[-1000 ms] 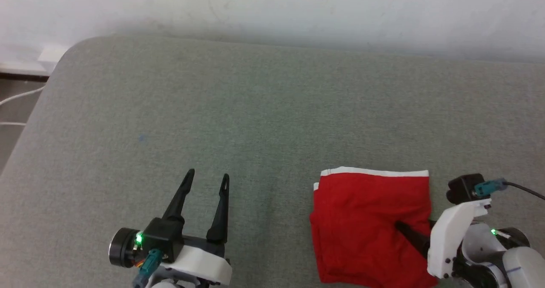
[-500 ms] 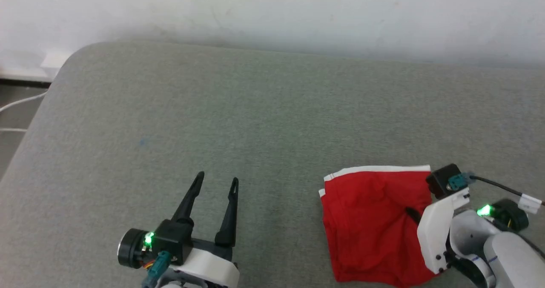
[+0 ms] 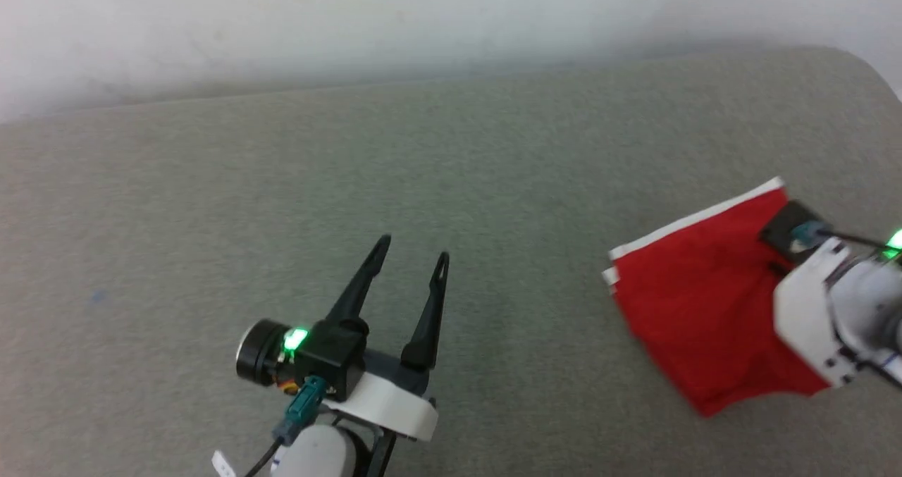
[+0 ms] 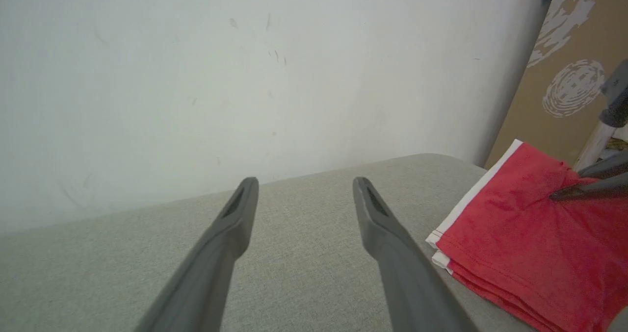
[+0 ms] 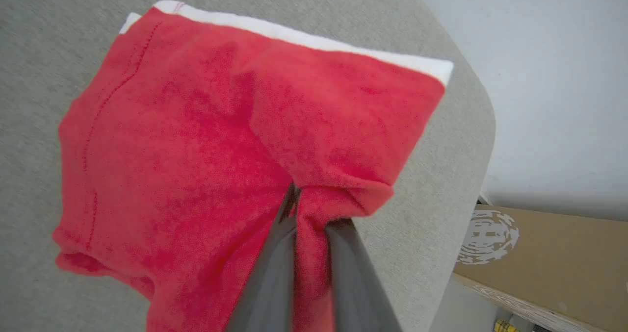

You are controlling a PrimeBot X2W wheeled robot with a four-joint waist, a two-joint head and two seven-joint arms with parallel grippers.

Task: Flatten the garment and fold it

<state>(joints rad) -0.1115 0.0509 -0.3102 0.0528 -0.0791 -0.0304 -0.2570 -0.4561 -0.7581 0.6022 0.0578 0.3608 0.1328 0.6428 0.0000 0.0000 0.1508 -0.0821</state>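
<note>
My right end effector [image 5: 309, 209] is closed narrow on a small bunch of the red shorts [image 5: 196, 140]. The shorts spread ahead of its tips and to their left, folded, with the white band [image 5: 304, 40] at the far side. My left end effector [image 3: 413, 247] stands wide and holds nothing, well apart from the cloth. I see two risks. The pinch seems to take several layers, so a pull may drag the fold open. Also, the rounded corner of the grey worktop [image 5: 451, 165] is just right of the tips, so the shorts may slide over it.
</note>
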